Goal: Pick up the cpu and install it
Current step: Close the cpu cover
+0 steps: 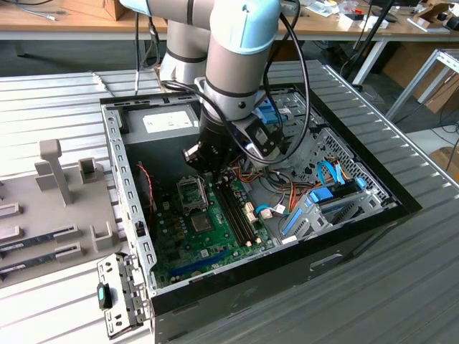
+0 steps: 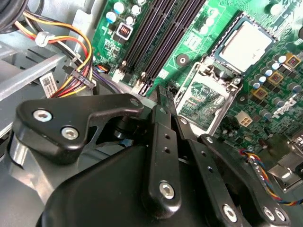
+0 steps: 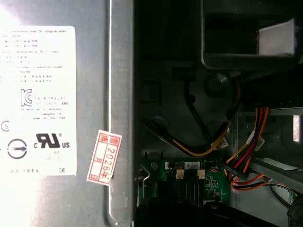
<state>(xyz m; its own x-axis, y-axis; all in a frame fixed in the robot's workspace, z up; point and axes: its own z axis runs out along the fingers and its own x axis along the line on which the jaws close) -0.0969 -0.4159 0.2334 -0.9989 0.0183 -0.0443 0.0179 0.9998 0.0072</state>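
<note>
The cpu (image 2: 246, 45), a small square chip with a silver-grey top, lies flat in the socket on the green motherboard; in the exterior view the cpu (image 1: 201, 222) sits mid-board. The socket's metal frame (image 2: 203, 101) stands flipped open beside it, on the gripper's side, and shows as the frame (image 1: 192, 192) in the exterior view. My gripper (image 2: 165, 97) hangs just beside that open frame, its black fingers (image 2: 161, 137) drawn together with nothing between them. From the exterior view the gripper (image 1: 203, 166) points down inside the open computer case.
Black memory slots (image 2: 156, 38) run beside the socket. Coloured cable bundles (image 2: 71, 61) lie close by. The grey power-supply box (image 1: 161, 122) fills the case's far end. Case walls (image 1: 118, 179) ring the board. A grey tray (image 1: 43, 215) with memory sticks lies at the exterior view's left.
</note>
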